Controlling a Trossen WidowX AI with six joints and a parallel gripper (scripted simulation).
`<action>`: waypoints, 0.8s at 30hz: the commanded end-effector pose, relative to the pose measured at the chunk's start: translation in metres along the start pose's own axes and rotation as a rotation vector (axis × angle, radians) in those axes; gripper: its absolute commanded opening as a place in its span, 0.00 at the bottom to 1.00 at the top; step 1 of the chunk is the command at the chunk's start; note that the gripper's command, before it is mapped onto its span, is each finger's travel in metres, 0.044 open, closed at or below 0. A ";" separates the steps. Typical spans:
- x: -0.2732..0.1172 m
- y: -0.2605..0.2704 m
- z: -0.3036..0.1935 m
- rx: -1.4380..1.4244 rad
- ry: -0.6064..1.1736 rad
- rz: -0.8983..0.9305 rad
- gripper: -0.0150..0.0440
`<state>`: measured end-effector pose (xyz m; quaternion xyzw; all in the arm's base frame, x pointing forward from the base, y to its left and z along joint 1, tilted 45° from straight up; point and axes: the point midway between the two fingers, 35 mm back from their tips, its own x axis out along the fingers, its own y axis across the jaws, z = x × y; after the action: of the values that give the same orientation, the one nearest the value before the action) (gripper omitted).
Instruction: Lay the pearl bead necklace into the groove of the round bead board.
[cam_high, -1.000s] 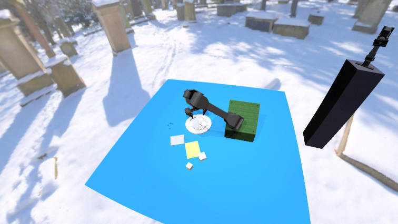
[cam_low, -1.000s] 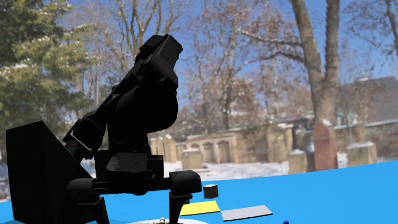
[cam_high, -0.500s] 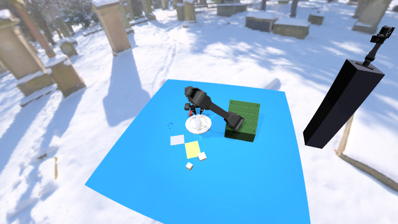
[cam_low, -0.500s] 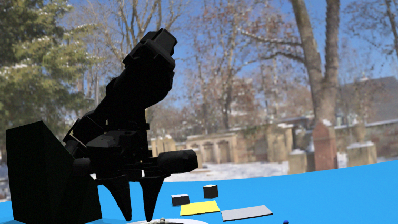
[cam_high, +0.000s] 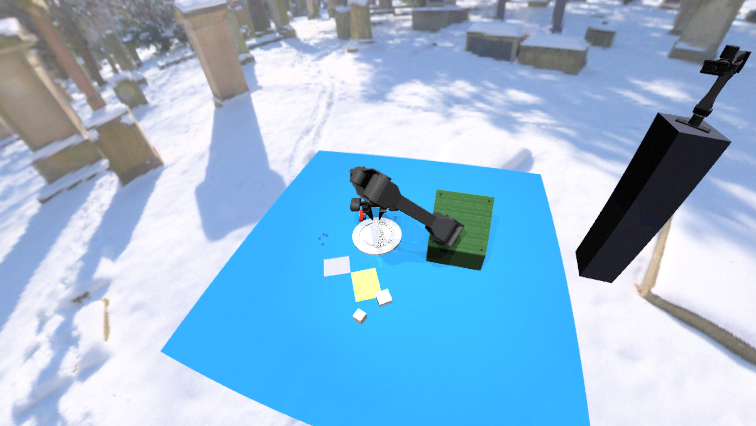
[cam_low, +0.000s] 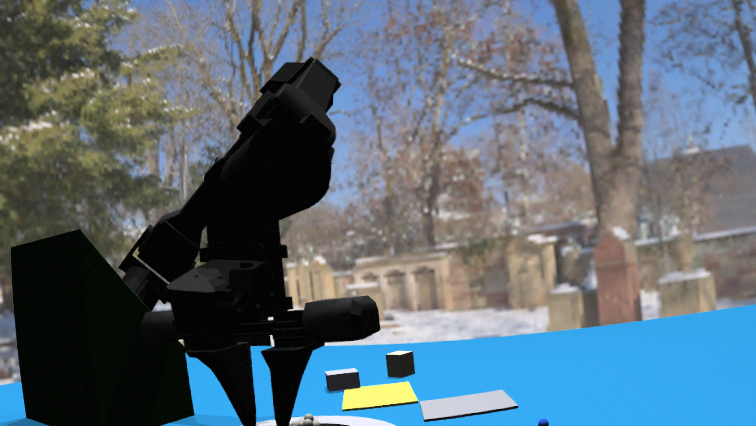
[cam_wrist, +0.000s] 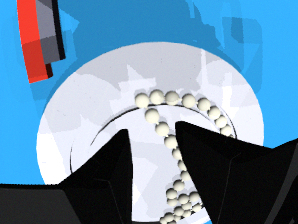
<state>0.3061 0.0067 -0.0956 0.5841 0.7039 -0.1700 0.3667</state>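
The white round bead board (cam_high: 356, 236) (cam_low: 365, 421) (cam_wrist: 60, 125) lies on the blue surface. The pearl bead necklace (cam_high: 380, 232) (cam_low: 308, 420) (cam_wrist: 188, 100) lies on it. In the wrist view, one strand curves along the right of the groove line, another runs down across the middle, and several beads bunch near the bottom edge. My gripper (cam_high: 375, 219) (cam_low: 265, 422) (cam_wrist: 152, 133) is partly open over the board, fingers pointing down. The middle strand passes close to the right finger, which hides part of the right strand. No beads are seen pinched.
A green box (cam_high: 462, 219) stands right of the board. A red and grey object (cam_high: 361, 214) (cam_wrist: 32, 45) lies just off the board's edge. A grey sheet (cam_high: 336, 266), a yellow sheet (cam_high: 365, 284), two white blocks (cam_high: 384, 297) (cam_high: 359, 316) and several blue balls (cam_high: 323, 236) lie nearby.
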 end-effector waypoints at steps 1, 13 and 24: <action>0.006 0.000 0.000 0.006 0.003 0.000 0.46; 0.026 -0.003 -0.001 0.014 0.008 -0.003 0.46; 0.027 -0.002 -0.001 0.007 0.002 -0.006 0.32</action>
<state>0.3024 0.0260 -0.1154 0.5836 0.7055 -0.1734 0.3628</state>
